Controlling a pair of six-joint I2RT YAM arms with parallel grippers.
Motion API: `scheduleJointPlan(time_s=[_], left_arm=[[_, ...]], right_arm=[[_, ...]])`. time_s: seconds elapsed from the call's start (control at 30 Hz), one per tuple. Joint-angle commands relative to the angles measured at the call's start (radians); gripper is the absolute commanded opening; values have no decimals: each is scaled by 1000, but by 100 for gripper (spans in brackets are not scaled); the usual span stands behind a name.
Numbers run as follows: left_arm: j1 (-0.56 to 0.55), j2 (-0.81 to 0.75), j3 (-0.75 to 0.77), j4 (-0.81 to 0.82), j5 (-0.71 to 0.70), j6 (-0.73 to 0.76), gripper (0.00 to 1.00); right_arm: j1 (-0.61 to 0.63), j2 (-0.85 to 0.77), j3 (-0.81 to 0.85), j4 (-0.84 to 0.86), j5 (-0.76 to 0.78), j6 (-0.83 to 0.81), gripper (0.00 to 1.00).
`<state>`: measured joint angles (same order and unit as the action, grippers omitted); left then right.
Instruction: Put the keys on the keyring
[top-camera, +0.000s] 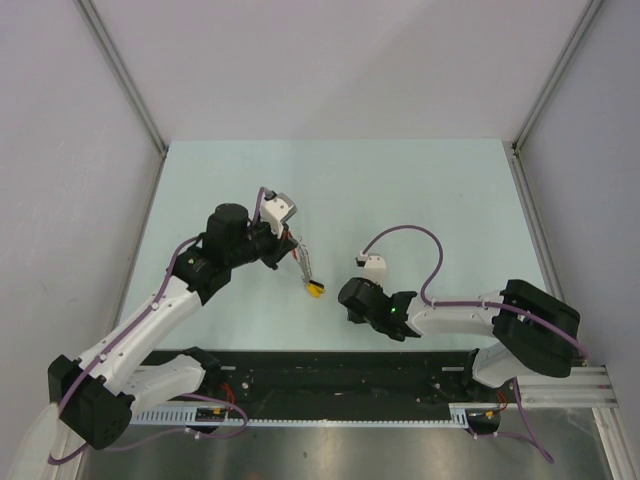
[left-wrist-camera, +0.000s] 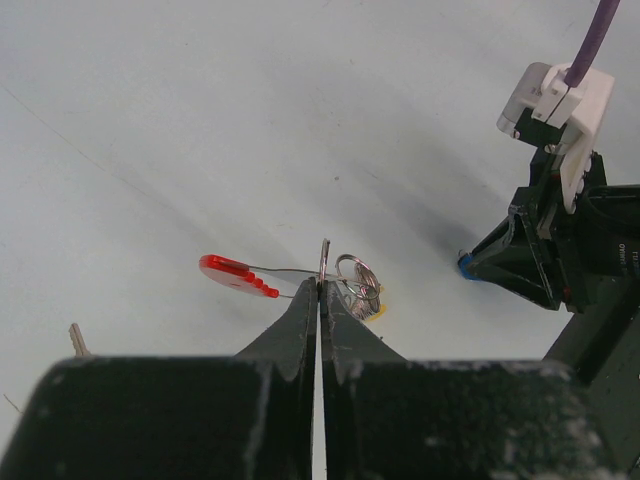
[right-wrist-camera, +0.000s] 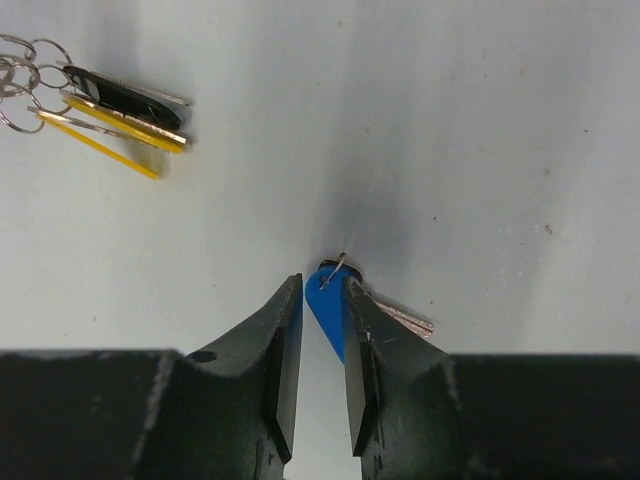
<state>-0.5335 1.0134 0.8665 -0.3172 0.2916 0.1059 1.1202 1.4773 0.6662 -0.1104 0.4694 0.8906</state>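
My left gripper (left-wrist-camera: 321, 287) is shut on a thin metal part of the keyring (left-wrist-camera: 358, 286) and holds it well above the table. A curved red piece (left-wrist-camera: 236, 275) sticks out to its left, with wire rings and a yellow cap on its right. In the top view the keyring (top-camera: 313, 288) hangs from the left gripper (top-camera: 288, 242) near the table's middle. My right gripper (right-wrist-camera: 323, 285) is down at the table, its tips open around the blue-capped key (right-wrist-camera: 328, 300). The key's silver blade lies out to the right. The keyring's yellow keys (right-wrist-camera: 110, 125) hang close by at upper left.
A loose silver key blade (left-wrist-camera: 77, 340) shows at the left edge of the left wrist view; its head is hidden. The right gripper (left-wrist-camera: 530, 262) and its purple cable (top-camera: 420, 245) stand close to the right of the keyring. Grey walls enclose the pale table (top-camera: 400, 190).
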Motion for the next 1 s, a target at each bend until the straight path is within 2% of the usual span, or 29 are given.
scheduleJointPlan(time_s=[0.0, 0.67, 0.97], left_arm=[[6, -21, 48, 29, 7, 11, 0], [6, -22, 48, 30, 14, 9, 0], [7, -24, 48, 30, 15, 9, 0]], right_arm=[[6, 11, 44, 17, 67, 24, 27], [7, 44, 72, -49, 71, 38, 19], [10, 41, 72, -58, 72, 27, 9]])
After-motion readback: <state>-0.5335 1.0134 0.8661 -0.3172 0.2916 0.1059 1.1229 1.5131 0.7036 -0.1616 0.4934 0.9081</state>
